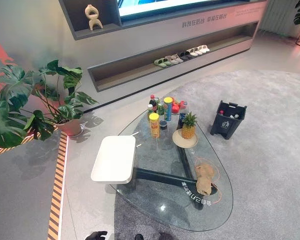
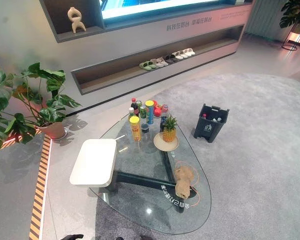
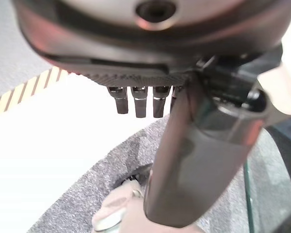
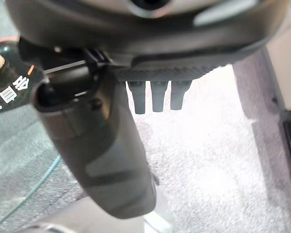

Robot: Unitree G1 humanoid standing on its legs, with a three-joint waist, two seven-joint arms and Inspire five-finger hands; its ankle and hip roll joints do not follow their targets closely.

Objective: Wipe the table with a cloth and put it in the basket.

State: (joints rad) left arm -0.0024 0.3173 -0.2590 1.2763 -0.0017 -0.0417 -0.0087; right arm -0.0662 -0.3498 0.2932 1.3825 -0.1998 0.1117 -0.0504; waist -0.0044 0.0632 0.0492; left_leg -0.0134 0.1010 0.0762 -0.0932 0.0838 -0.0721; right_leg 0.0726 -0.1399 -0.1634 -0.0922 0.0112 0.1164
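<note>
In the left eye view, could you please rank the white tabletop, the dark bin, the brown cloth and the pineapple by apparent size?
1. white tabletop
2. dark bin
3. brown cloth
4. pineapple

Cloth and pineapple look close; the cloth is nearer the camera, so that order is unsure.

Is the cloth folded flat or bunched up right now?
Bunched up: the tan cloth sits in a crumpled heap on the glass table, untouched.

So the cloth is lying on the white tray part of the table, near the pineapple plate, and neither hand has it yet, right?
Not quite. The cloth lies on the bare glass top, at the near right end, not on the white tray; the left eye view shows this. It is indeed on the pineapple side, and neither the left hand nor the right hand holds it.
</note>
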